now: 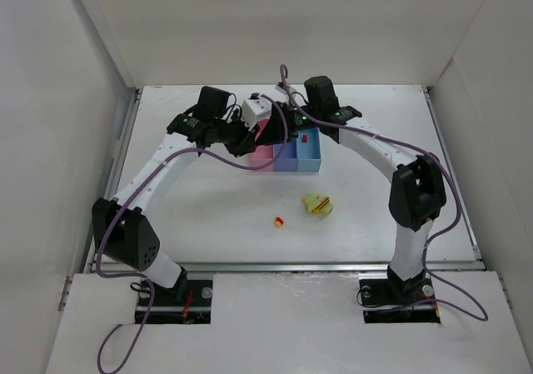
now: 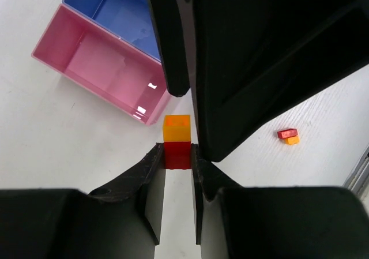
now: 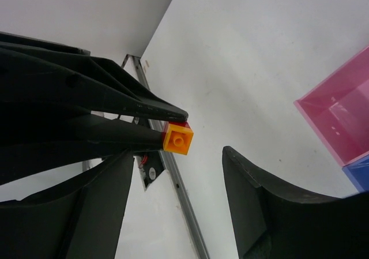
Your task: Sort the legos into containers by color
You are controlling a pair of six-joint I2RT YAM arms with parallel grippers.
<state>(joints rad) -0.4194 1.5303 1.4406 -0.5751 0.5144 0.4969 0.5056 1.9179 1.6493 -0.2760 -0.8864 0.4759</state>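
left tool (image 2: pixel 177 155): clamped on red half of red-orange lego clump (image 2: pixel 177 138), orange half past its tips | right tool (image 3: pixel 179 162): jaws parted, empty, clump at 12 o'clock of gap | pink bin (image 2: pixel 98 63): 10 o'clock of clump

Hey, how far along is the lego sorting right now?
Early. Done: one red piece seems to lie in the light blue plastic bin. In hand: the left hand pinches a stacked red-and-orange brick pair, the open right hand straddling it. Left: a loose red-and-orange clump and a lime-green clump on the white table.
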